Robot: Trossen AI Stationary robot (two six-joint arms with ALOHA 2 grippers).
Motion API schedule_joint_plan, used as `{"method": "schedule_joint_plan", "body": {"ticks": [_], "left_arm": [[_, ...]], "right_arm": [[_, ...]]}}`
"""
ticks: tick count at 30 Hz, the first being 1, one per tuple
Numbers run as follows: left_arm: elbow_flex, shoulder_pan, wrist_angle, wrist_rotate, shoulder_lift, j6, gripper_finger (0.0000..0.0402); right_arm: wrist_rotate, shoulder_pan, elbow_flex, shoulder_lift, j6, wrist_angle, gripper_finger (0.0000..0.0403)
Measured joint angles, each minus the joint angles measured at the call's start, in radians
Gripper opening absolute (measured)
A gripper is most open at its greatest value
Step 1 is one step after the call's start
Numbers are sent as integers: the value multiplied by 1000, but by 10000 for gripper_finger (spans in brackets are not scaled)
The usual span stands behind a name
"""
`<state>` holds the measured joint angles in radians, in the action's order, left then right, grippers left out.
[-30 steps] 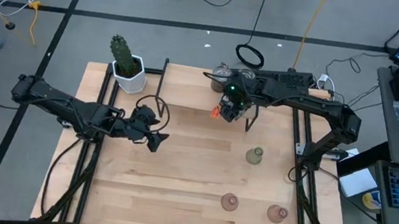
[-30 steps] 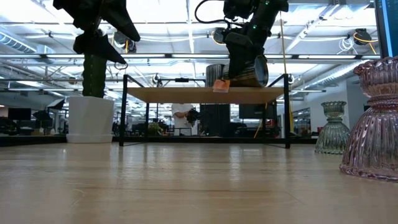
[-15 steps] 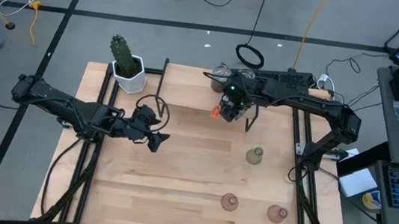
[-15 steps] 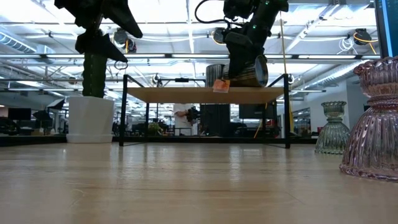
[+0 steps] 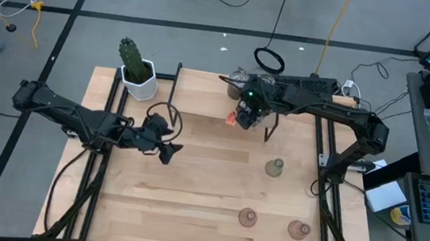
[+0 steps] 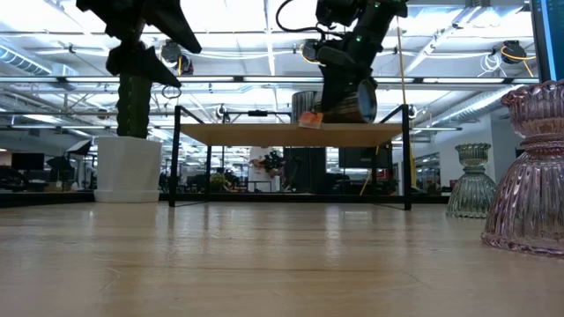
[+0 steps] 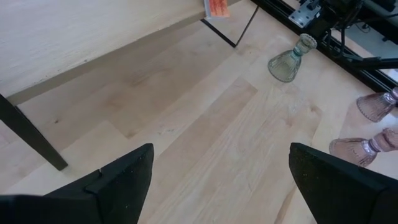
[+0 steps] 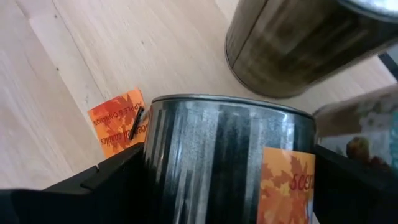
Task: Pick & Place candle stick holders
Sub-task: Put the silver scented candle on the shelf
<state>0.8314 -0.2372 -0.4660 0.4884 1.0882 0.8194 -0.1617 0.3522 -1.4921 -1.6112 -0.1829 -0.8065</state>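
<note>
My right gripper (image 5: 248,118) is shut on a round silvery candle holder (image 8: 227,155) with an orange leaf label, over the raised wooden shelf (image 6: 291,133) at the table's far side. Another silvery holder (image 8: 298,43) stands on the shelf just beyond it. A pale green bell-shaped holder (image 5: 274,168) and two pink ones (image 5: 247,217) (image 5: 297,229) stand on the table at the near right. My left gripper (image 5: 168,152) is open and empty, raised over the table's left middle. My right gripper pinches the silvery holder's round wall (image 8: 155,162) between its two fingers, one on each side. In the low view the holder (image 6: 352,99) is tilted, its base close over the shelf; whether it touches the shelf I cannot tell. An orange tag (image 8: 118,124) hangs from it.
A cactus in a white pot (image 5: 135,69) stands at the table's far left corner. The shelf's black legs (image 7: 28,134) stand on the table. Bare wood lies between my left gripper and the green holder (image 7: 288,60). Cables and a desk lie beyond the table.
My right gripper has closed on the silvery holder but has barely moved from its place. My left arm has kept still.
</note>
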Motion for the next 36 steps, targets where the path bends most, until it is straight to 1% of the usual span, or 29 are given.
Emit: {"method": "schedule_joint_plan", "body": {"ticks": [7, 12, 18, 21, 23, 26, 29, 32, 34, 36], "left_arm": [[0, -13, 0, 1, 0, 1, 378], [0, -13, 0, 1, 0, 2, 373], [0, -12, 0, 1, 0, 6, 365], [0, -12, 2, 2, 0, 10, 369], [0, -12, 6, 2, 0, 10, 373], [0, -12, 14, 1, 0, 1, 379], [0, -12, 29, 0, 0, -7, 384], [0, -12, 35, -23, 0, -14, 386], [0, -12, 40, -42, 0, -14, 384], [0, -12, 48, -60, 0, -14, 380]], "right_arm": [[4, -29, 0, 4, 12, 28, 356], [-2, -64, 1, 42, 12, 35, 356], [-93, -128, 1, 126, -29, 45, 356], [-171, -177, 6, 169, -64, 97, 356], [-234, -213, 38, 200, -88, 156, 356], [-323, -265, 127, 253, -117, 320, 356], [-435, -316, 271, 307, -120, 566, 356], [-562, -362, 453, 351, -76, 871, 356], [-642, -385, 576, 370, -9, 1110, 356], [-682, -398, 700, 375, 68, 1367, 356]]}}
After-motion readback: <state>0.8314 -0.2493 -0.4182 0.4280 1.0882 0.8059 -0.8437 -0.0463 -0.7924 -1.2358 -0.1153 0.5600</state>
